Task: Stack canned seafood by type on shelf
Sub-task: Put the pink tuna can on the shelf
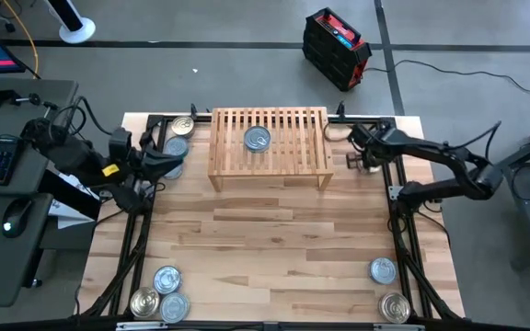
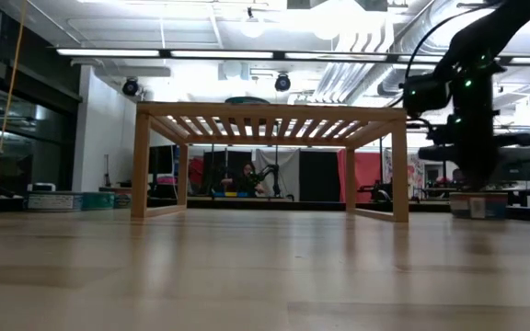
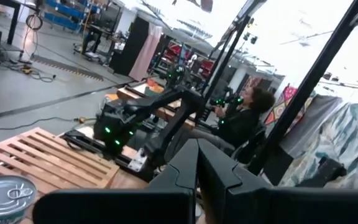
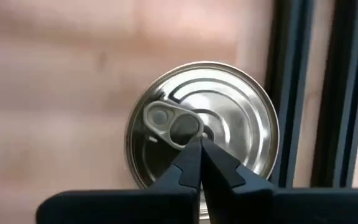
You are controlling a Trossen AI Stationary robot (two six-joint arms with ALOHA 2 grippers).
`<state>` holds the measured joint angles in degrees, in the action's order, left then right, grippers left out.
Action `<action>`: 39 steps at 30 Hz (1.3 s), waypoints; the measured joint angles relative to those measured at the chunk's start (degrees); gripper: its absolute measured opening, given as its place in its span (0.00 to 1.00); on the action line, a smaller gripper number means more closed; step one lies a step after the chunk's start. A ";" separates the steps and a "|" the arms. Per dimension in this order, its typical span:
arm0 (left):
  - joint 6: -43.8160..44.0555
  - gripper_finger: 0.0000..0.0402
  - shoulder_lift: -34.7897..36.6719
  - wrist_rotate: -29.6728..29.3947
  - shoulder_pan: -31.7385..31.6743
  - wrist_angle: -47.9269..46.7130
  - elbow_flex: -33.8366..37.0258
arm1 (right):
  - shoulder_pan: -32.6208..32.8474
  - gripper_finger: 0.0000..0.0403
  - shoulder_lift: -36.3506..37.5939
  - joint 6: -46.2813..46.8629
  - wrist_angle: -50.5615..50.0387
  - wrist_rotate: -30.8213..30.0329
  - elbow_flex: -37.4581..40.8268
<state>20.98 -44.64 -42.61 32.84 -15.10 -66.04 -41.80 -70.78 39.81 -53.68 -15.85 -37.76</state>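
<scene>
Near worktop edge: three tins at left corner, two tins at right corner. Mid-depth: left gripper beside tins at left of shelf, fingers clenched, empty. Right gripper just right of shelf, fingers pressed together above silver pull-ring tin (nothing grasped). Farther: one bluish tin sits atop shelf slats.
</scene>
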 joint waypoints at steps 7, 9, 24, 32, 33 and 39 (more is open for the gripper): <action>-2.73 0.00 0.02 0.00 0.00 2.31 0.00 | 10.05 0.00 4.11 5.88 -5.68 3.41 3.42; -3.16 0.00 0.02 -0.02 0.00 2.32 0.00 | 13.79 0.00 5.59 9.02 -5.67 4.39 4.74; -10.89 0.00 0.08 0.00 -0.02 7.96 -0.04 | 36.96 0.00 9.54 19.91 -1.69 13.93 4.88; -10.15 0.00 -0.72 0.00 -0.02 8.65 -0.04 | 50.88 0.00 9.09 30.02 5.23 13.97 4.94; -10.15 0.00 -1.18 0.00 -0.02 8.68 -0.07 | 52.48 0.00 8.69 30.86 6.10 13.95 4.94; -9.84 0.00 -7.31 0.00 -0.02 8.31 -0.11 | 60.45 0.00 3.14 32.24 17.48 13.26 4.75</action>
<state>11.14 -51.95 -42.61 32.82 -6.79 -66.15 18.65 -67.64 72.05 -36.20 -2.59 -33.01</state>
